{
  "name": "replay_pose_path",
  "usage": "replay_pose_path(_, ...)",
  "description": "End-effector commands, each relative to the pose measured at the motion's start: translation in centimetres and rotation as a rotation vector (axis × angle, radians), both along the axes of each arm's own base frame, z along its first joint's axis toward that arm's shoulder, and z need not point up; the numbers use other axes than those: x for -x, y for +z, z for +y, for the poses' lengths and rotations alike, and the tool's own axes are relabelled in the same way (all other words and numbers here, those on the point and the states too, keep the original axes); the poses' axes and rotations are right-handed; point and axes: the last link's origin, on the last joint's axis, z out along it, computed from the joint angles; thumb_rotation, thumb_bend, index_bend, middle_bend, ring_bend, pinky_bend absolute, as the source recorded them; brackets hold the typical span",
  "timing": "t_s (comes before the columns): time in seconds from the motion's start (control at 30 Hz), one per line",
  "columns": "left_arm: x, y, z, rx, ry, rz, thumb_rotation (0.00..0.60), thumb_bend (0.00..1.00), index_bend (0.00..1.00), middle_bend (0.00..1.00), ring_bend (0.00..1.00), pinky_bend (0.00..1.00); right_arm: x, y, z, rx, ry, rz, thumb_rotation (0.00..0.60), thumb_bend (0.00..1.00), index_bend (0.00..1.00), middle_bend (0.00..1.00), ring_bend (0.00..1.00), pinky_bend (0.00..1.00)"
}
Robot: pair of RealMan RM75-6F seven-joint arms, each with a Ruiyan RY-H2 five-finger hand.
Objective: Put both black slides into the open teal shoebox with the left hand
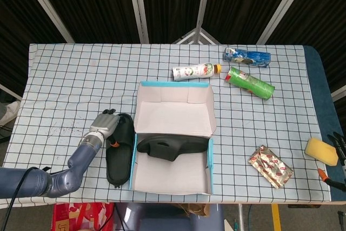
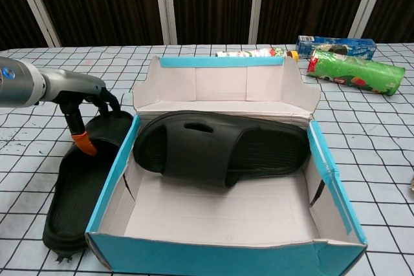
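The open teal shoebox [image 1: 173, 84] [image 2: 226, 260] stands at the table's front centre. One black slide [image 1: 172, 145] [image 2: 220, 147] lies across the inside of it. The second black slide [image 1: 120, 150] [image 2: 77, 185] lies outside, along the box's left wall. My left hand [image 1: 105, 125] [image 2: 84, 105] grips that slide's far end, fingers curled over the edge and an orange-tipped thumb against it. At the far right edge of the head view only the fingers of my right hand [image 1: 334, 158] show, spread apart and holding nothing.
A lotion bottle [image 1: 194, 71], a blue packet [image 1: 247, 55] and a green can [image 1: 250, 79] lie behind the box. A foil packet [image 1: 270, 166] and a yellow sponge [image 1: 321, 151] sit at the right. The box's raised flaps [image 2: 143, 85] stand beside the left hand.
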Motion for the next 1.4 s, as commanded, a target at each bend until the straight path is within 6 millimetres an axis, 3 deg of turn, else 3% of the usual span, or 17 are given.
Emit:
replay_pose_path(0.03,0.2,0.6,0.2,-0.026,-0.022,0.028,0.6,0.25,0.42,0.41,0.0,0.01,0.0,0.0,0.0,-0.001,0.0,0.0,0.6,0.31,0.07,0.02,0.0,0.0)
replay_pose_path(0.23,0.2,3.7,-0.1,-0.078,-0.088,0.088,0.6,0.26,0.44,0.43,0.0,0.01,0.0,0.1,0.0,0.002,0.001,-0.004,0.6,0.31,0.07,0.02,0.0,0.0)
replay_pose_path(0.4,-1.0,8.3,-1.1,-0.171,-0.268,0.176,0.6,0.27,0.45,0.43,0.0,0.01,-0.2,0.1,0.1,-0.001,0.007,-0.008,0.6,0.31,0.07,0.02,0.0,0.0)
replay_pose_path(0.57,-5.3,12.3,-1.9,-0.359,-0.623,0.226,0.6,0.27,0.47,0.45,0.0,0.01,-0.4,0.0,0.2,-0.011,0.01,-0.014,0.6,0.31,0.07,0.02,0.0,0.0)
replay_pose_path(0.73,-10.4,14.0,-3.7,-0.523,-1.055,0.312,0.6,0.27,0.47,0.46,0.0,0.01,-0.4,0.2,0.3,-0.007,0.01,-0.019,0.6,0.31,0.07,0.02,0.0,0.0)
replay_pose_path(0.9,-15.7,12.7,-6.4,-0.568,-1.329,0.264,0.6,0.27,0.47,0.47,0.0,0.02,-0.3,0.4,0.3,-0.003,0.008,-0.028,0.6,0.31,0.07,0.02,0.0,0.0)
replay_pose_path(1.07,-20.2,9.4,-9.6,-0.51,-1.476,0.169,0.6,0.27,0.48,0.47,0.0,0.02,-0.2,0.5,0.4,-0.003,0.011,-0.037,0.6,0.31,0.07,0.02,0.0,0.0)
replay_pose_path(1.23,-22.9,5.6,-12.2,-0.419,-1.529,0.092,0.6,0.27,0.48,0.47,0.0,0.02,-0.3,0.8,0.5,0.006,0.021,-0.043,0.6,0.31,0.07,0.02,0.0,0.0)
replay_pose_path(1.4,-23.4,2.5,-13.3,-0.366,-1.553,0.096,0.6,0.27,0.47,0.48,0.0,0.02,-0.2,1.0,0.6,0.019,0.023,-0.05,0.6,0.31,0.07,0.02,0.0,0.0)
